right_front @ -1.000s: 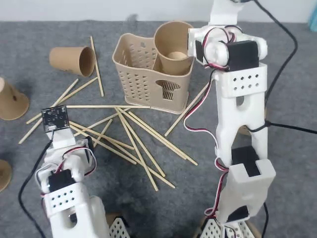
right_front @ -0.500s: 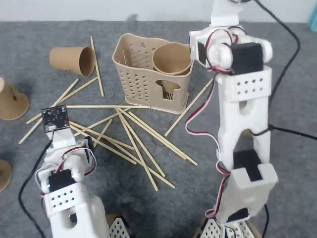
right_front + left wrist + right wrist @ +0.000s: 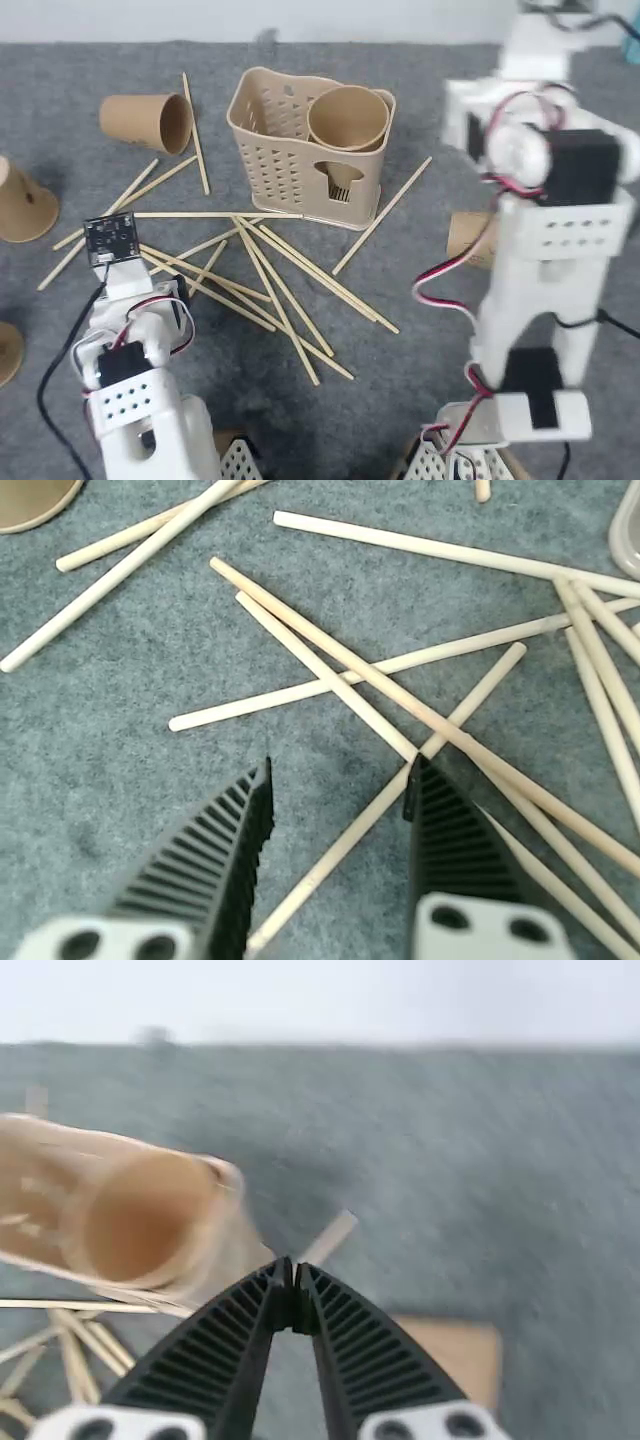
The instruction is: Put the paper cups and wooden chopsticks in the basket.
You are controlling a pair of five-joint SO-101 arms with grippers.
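Left gripper (image 3: 340, 770): black ridged jaws spread about halfway, nothing held, low over the pale round wooden chopsticks (image 3: 250, 270); one stick runs under the gap. We see the sticks lying criss-crossed flat on the grey felt-like table cover (image 3: 80, 75), mostly left of and in front of the basket.

Far left, two tapered brown paper cups are cut by the frame: left-edge cup (image 3: 20, 205) and corner cup (image 3: 8, 352). Next, the side-lying cup (image 3: 145, 122), matte kraft paper, has its mouth facing the basket.

The beige plastic basket (image 3: 290, 160) is upright, with rounded corners and walls perforated with small slots. The nested cup (image 3: 347, 117) stands in its right end, mouth up, rim about level with the basket's rim. A single chopstick (image 3: 385, 215) lies diagonally just beside the basket's right corner.

The half-hidden cup (image 3: 466, 240) lies on its side right of that, partly behind the white right arm.

Right gripper (image 3: 292, 1272): jaws pressed together, empty, held up off the cover.
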